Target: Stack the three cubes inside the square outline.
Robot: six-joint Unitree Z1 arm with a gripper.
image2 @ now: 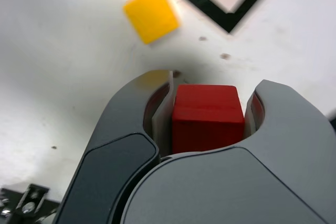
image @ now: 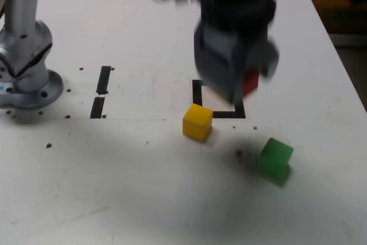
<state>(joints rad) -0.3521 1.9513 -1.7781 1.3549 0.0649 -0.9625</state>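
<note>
Gripper [image2: 208,121] clamped on small matte red cube [image2: 208,118], carrying it toward black-bordered square outline [image2: 210,9] just ahead. Next: centre above white interior, lower, release. Yellow cube [image2: 151,13] nearby, green cube [image: 275,159] farther off.

The white tabletop [image: 143,199] carries the square outline [image: 221,112]. The yellow cube [image: 197,122] sits just beside its corner, the green cube [image: 274,159] farther off, two black tape strips [image: 101,91] nearly end to end.
</note>
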